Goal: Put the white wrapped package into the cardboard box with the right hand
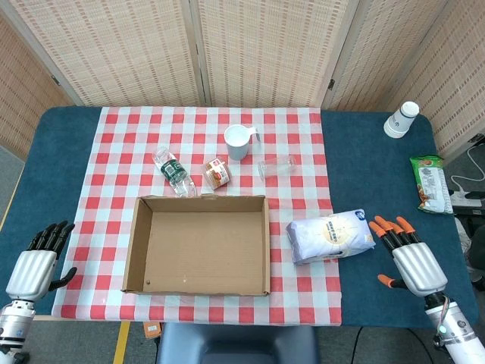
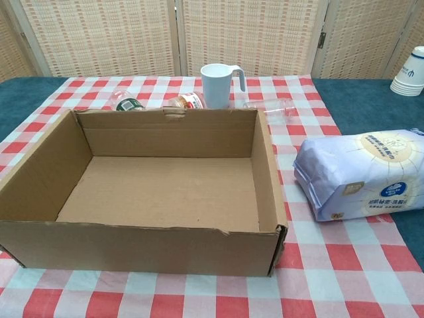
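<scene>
A bench (image 1: 364, 163) holds an open cardboard box (image 1: 198, 244) with nothing inside. The white wrapped package (image 1: 330, 236) lies on the checked cloth (image 1: 303, 136) just right of the box, so nothing is done yet. The right hand (image 1: 409, 254) is held above the table beside the package, fingers spread, holding nothing. The left hand (image 1: 38, 262) is also held apart, empty.

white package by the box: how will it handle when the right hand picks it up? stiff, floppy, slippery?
The package looks like a soft plastic-wrapped pack, bulging and creased, so it will probably give under the fingers and sag if held by one end. The glossy film may be slippery. It lies flat, so rolling seems unlikely. The right hand is open beside it.
</scene>
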Robot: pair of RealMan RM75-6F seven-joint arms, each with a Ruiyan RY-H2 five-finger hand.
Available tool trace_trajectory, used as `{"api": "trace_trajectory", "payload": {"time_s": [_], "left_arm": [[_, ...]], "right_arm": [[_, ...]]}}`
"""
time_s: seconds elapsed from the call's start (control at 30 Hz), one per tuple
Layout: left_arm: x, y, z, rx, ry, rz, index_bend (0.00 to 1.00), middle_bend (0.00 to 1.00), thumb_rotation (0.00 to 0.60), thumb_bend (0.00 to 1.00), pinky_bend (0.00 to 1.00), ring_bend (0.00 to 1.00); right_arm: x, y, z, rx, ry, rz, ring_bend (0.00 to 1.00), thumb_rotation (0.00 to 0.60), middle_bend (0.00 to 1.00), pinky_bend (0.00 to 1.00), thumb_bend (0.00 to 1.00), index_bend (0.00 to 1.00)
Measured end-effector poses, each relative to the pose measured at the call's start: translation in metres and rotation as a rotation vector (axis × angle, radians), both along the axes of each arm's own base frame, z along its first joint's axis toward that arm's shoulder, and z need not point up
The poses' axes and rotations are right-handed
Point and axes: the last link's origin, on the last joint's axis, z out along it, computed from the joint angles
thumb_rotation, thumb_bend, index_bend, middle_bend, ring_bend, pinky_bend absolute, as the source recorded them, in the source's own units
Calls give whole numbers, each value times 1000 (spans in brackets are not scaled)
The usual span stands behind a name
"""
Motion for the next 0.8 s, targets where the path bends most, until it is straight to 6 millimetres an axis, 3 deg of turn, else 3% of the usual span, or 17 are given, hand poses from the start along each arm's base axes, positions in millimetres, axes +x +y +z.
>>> {"api": "trace_trajectory", "payload": {"time_s": [0.3,0.53,0.8], "left_arm": [[1,-1,3,7,-8,-5,0,0,600,276,130,0],[0,0,4,5,-16,-5,0,0,600,277,129,0],[0,-1,7,15,-22,-1,0,0,600,277,129,0]], "right_arm": [[4,0,-2,2,-1,4,0,600,0,0,0,46],[21,0,6,-20,5,42,0,600,0,0,0,38],[38,-21,0,42,4,77,0,600,0,0,0,0]]}}
